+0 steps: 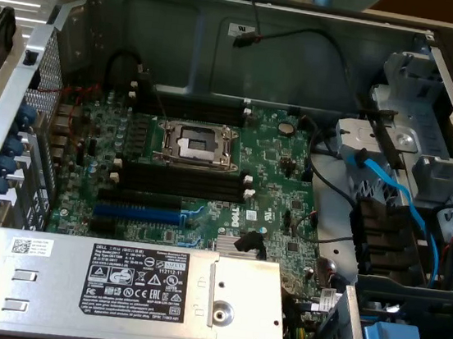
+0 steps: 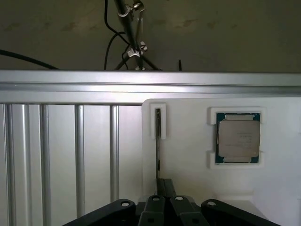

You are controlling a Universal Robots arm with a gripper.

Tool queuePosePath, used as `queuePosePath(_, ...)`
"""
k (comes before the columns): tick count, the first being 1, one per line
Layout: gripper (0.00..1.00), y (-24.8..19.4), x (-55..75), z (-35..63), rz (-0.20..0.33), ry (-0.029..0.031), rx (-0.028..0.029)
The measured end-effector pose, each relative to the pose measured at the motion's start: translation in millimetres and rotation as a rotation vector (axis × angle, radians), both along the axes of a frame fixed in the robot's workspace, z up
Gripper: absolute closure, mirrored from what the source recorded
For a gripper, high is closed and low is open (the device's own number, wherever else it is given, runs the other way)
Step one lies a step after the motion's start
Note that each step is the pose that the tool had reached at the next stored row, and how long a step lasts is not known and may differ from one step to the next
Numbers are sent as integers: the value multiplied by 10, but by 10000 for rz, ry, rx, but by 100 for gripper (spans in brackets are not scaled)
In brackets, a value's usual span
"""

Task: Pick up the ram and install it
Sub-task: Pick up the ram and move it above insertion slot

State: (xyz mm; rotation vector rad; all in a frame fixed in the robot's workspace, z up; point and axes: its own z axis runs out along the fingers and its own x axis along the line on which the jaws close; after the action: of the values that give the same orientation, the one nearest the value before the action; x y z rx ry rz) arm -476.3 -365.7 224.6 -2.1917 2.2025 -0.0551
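The pick-up step is in hand. The ram (image 2: 158,141) stands on edge in a white holder (image 2: 188,179), and the jaws appear closed narrowly on its end. A straight, untilted lift is called for. Empty black slots (image 1: 182,182) lie at 6 o'clock of the socket (image 1: 197,143).
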Motion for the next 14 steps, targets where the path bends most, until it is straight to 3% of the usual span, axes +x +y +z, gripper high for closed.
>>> queuePosePath(7,89,0,0,0,0,0,0)
queuePosePath(10,76,0,0,0,0,0,0)
queuePosePath(11,76,0,0,0,0,0,0)
queuePosePath(12,69,0,0,0,0,0,0)
queuePosePath(14,69,0,0,0,0,0,0)
